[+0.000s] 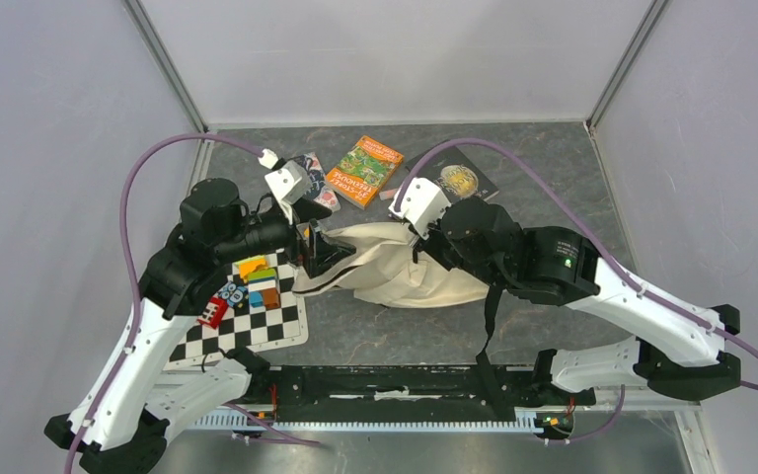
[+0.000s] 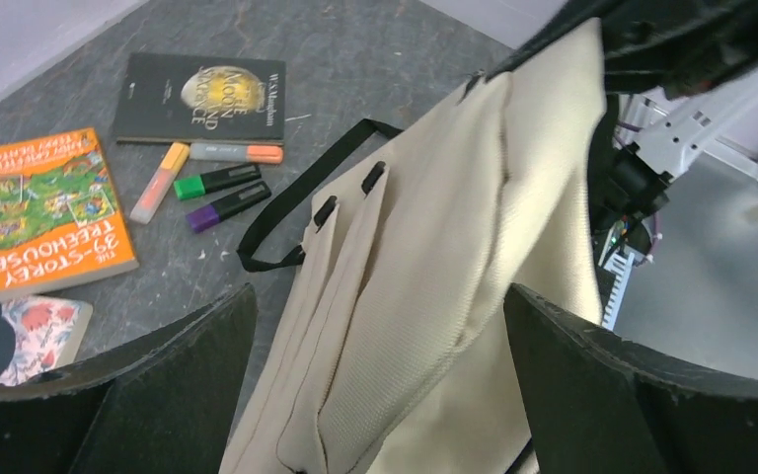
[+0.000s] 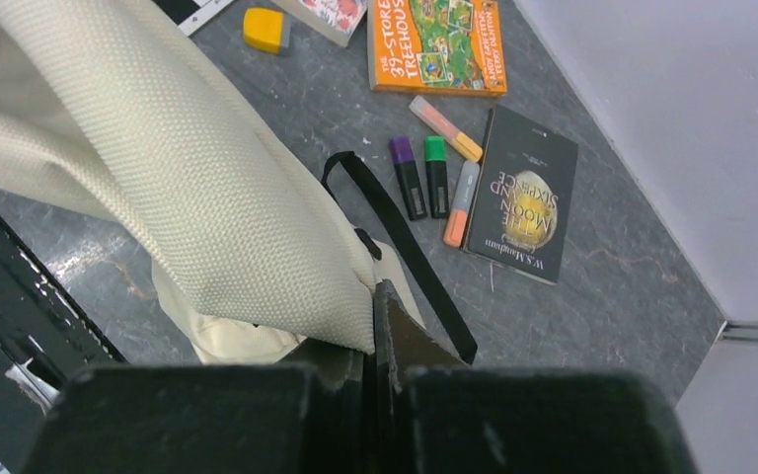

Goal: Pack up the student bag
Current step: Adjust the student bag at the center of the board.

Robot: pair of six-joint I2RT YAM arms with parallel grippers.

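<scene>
The cream student bag (image 1: 395, 269) lies crumpled in the middle of the table, partly lifted. My right gripper (image 1: 416, 244) is shut on an edge of its fabric, seen in the right wrist view (image 3: 379, 318), and holds the cloth (image 3: 188, 168) up off the table. My left gripper (image 1: 308, 252) is at the bag's left end. In the left wrist view (image 2: 380, 380) its jaws stand wide open with the bag's cream fabric (image 2: 434, 296) between them, not clamped. A black strap loop (image 2: 286, 212) lies on the table beside the bag.
An orange treehouse book (image 1: 363, 170), a black Moon and Sixpence book (image 1: 459, 180) and a floral booklet (image 1: 314, 178) lie behind the bag. Several highlighters (image 3: 434, 178) lie by the black book. A checkered mat (image 1: 286, 331) with small coloured items sits left. A black strap (image 1: 489, 326) trails to the front rail.
</scene>
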